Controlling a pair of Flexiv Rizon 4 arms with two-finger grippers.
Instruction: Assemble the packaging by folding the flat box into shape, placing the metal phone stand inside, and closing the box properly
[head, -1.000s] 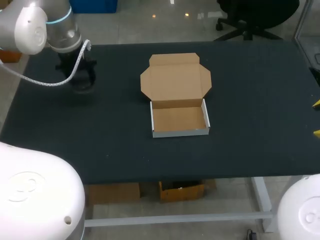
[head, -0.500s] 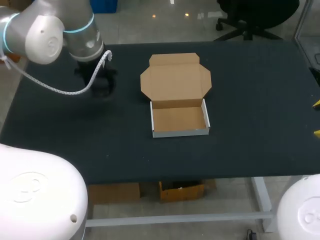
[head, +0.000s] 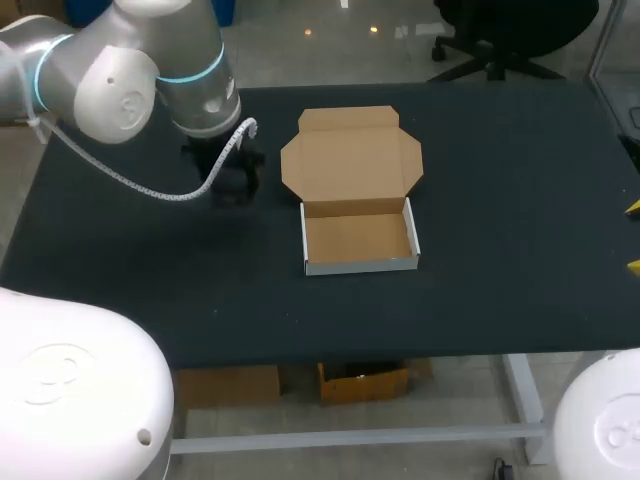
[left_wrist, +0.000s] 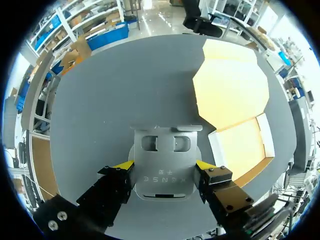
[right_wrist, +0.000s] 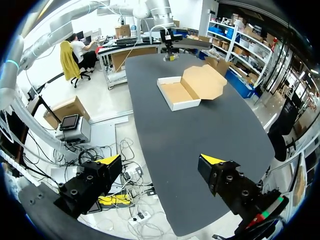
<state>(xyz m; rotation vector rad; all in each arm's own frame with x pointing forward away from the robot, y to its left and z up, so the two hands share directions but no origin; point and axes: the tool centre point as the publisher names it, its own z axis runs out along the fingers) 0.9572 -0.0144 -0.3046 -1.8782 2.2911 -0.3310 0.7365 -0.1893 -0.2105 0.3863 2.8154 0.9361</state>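
The left claw (left_wrist: 163, 164) is gripping the metal phone stand (left_wrist: 162, 150). Both yellow tips are pressing on the stand's two sides, so the claw is only partly open, as wide as the stand. The stand is pointing straight out ahead of the claw.

The cardboard box (head: 360, 240) is sitting on the dark counter (head: 500, 150), off to the left claw's right side and close by. Its tray is facing up with nothing showing in it. Its lid (head: 350, 160) is lying flat behind the tray, and is also to the claw's right.

So I think the stand is needing a short trip sideways to the right, then down into the tray.

The right claw (right_wrist: 160, 160) is hanging wide open and holding nothing. The box is lying far ahead of it, so the left arm is much nearer to the box.
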